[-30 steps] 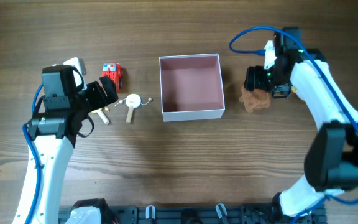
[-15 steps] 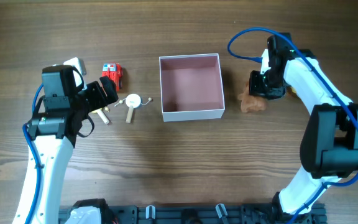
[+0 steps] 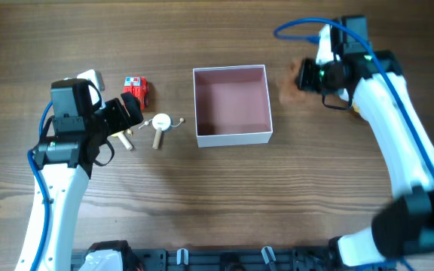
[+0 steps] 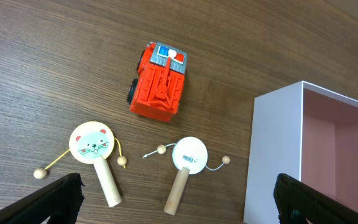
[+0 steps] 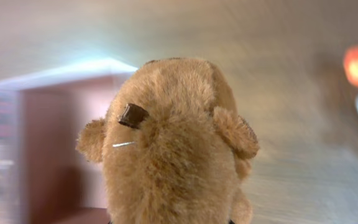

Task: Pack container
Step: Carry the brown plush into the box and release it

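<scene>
The container [image 3: 232,138] is a square white box with a pink inside, standing mid-table; its white wall [image 4: 272,162] also fills the right of the left wrist view. My right gripper [image 3: 303,75] is shut on a brown plush bear [image 5: 176,149], held in the air beyond the container's far right corner. The bear [image 3: 288,80] is a motion-blurred smear from overhead, and it hides the right fingers in the wrist view. My left gripper [image 4: 179,199] hangs open over small toys left of the container, holding nothing.
Left of the container lie a red fire truck [image 4: 160,84], a cat-face rattle drum [image 4: 93,143] and a white rattle drum [image 4: 189,154]. From overhead the truck [image 3: 135,90] and the white drum [image 3: 161,122] sit beside my left gripper [image 3: 126,117].
My right gripper closed on the bear lying right of the container, then lifted it away towards the table's far side. The left arm and the toys stayed still.
</scene>
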Motion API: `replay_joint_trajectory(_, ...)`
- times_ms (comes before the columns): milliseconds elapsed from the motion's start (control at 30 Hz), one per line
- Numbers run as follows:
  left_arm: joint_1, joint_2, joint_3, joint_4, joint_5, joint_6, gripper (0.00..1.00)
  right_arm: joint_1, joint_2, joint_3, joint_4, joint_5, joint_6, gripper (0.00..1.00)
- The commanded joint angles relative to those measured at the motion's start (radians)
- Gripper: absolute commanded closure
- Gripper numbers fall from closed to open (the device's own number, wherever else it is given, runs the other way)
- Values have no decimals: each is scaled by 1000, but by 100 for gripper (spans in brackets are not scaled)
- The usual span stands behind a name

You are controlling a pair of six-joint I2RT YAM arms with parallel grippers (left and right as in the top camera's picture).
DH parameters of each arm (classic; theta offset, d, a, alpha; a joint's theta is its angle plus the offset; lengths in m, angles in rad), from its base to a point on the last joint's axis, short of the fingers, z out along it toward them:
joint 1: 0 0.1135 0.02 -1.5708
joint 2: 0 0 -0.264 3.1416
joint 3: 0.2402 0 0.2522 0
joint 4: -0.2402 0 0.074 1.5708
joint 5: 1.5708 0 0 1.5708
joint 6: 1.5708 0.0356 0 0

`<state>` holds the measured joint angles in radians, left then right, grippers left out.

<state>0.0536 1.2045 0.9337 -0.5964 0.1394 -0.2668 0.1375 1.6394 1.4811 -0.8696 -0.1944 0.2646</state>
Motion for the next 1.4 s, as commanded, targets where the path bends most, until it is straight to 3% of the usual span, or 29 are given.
replay_joint_trajectory(0,6,0,19,0,-3,21,0,132,-112,37,49,-62,134,96)
replay_joint_trajectory(267,6,0,19,0,-3,21,0,385,61,34,140,219,166,96)
replay_joint_trajectory(500,6,0,19,0,-3,21,0,394,272,35,272,93,102,94)
replay_joint_trajectory(667,6,0,19,0,-3,21,0,393,342,34,363,35,106,84)
replay_joint_trajectory(867,6,0,19,0,-3,21,0,394,377,34,405,-10,105,45)
replay_joint_trajectory(1000,6,0,19,0,-3,21,0,393,358,35,408,-10,105,40)
replay_joint_trajectory(1367,6,0,19,0,-3,21,0,393,278,35,399,64,84,40)
